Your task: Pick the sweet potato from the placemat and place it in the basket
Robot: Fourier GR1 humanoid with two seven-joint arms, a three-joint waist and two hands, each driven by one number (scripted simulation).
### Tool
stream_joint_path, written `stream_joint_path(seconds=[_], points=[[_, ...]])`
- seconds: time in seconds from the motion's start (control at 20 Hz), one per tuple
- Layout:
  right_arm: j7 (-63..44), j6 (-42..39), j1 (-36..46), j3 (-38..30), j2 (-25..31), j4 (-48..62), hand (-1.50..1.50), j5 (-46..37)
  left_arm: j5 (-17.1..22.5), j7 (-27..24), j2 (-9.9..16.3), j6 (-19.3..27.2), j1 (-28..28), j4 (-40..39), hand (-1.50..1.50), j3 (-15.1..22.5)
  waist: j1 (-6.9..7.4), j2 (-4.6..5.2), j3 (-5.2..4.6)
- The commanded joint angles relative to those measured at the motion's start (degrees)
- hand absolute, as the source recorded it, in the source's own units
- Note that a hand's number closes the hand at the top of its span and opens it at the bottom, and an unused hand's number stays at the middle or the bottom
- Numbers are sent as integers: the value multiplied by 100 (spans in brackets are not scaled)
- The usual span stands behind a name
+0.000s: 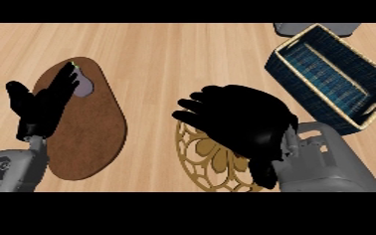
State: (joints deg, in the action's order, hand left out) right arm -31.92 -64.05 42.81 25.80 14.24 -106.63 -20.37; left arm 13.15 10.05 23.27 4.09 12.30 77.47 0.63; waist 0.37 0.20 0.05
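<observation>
My right hand [238,122] hangs above the gold lattice placemat [202,162], back toward me, fingers curled down and to the left. The sweet potato shows nowhere on the visible part of the mat; the curled hand hides it. The dark blue woven basket [283,69] with a tan rim stands to the right of that hand, apart from it, and its inside looks bare. My left hand [44,102] rests open, fingers up, at the left over a brown oval mat [92,134].
A pale purple object [86,84] lies on the brown mat, partly behind my left fingertips. A grey thing [294,28] peeks in at the top right behind the basket. Bare wooden counter [183,55] stretches between the mats and the basket.
</observation>
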Motion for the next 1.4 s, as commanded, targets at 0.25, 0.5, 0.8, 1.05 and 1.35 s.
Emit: stream_joint_path(seconds=[0.25,0.5,0.8,1.05,1.35], points=[[2033,2064,-1016,782,244,882,-150,-1642,-100,49,-44,-94,-95,83,0,-91,37,6,0],[2865,2835,-1019,1183,270,2115,-150,-2523,-118,-22,-90,-223,-141,178,0,-166,28,-2,-4],[3401,2628,-691,903,411,2808,-150,-2911,-262,344,-292,-88,102,224,0,-198,5,-10,-5],[3535,2607,-638,878,0,3196,-150,-3418,-386,119,-373,-246,-257,215,0,-308,0,-17,-6],[3931,2466,-1106,619,208,2579,-150,-3692,-644,79,-528,-179,-85,177,0,-397,-29,-22,-6]])
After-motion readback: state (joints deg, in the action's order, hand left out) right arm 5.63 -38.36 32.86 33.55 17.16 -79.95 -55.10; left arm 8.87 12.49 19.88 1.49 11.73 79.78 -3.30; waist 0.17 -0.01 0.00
